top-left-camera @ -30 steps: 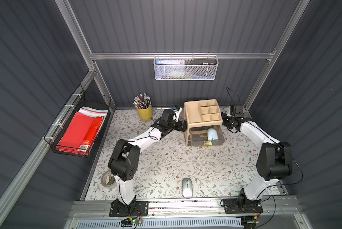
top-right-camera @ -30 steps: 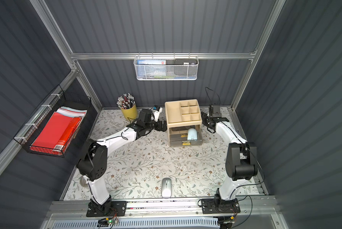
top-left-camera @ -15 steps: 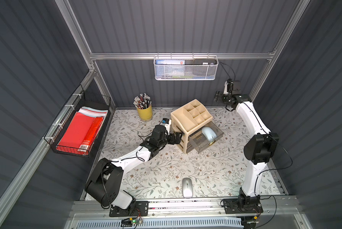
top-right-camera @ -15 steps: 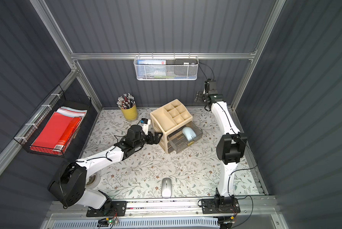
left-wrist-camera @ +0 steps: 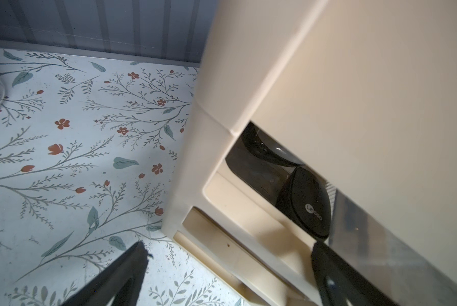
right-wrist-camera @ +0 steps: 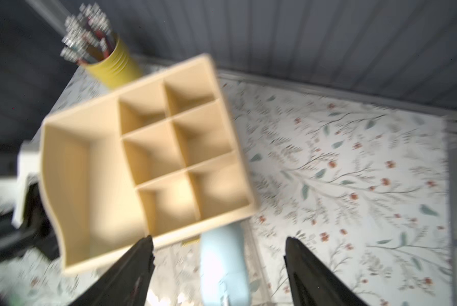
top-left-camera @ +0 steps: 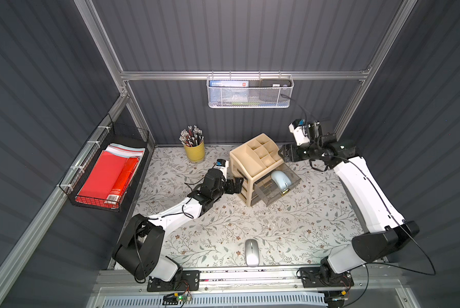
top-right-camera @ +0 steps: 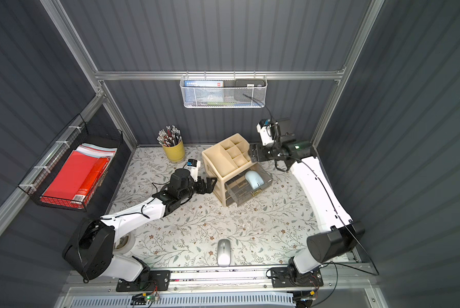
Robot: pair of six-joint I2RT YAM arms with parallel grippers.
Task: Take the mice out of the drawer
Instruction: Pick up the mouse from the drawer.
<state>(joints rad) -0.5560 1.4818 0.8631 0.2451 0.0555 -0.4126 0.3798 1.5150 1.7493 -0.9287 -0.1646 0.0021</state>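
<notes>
right hand (top-left-camera: 284,155) spread over organizer's (top-left-camera: 246,163) corner | pale blue mouse (top-left-camera: 281,179) in open drawer (top-left-camera: 273,196), near, untouched | left hand (top-left-camera: 236,184) spread beside organizer

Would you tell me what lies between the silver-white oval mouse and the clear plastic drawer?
Only bare floral tabletop separates mouse and drawer, in both top views.

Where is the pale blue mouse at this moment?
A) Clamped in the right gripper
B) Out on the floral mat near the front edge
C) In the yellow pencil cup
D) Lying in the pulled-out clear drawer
D: the pale blue mouse lies in the pulled-out clear drawer. The mouse out on the floral mat is the silver mouse.
</notes>
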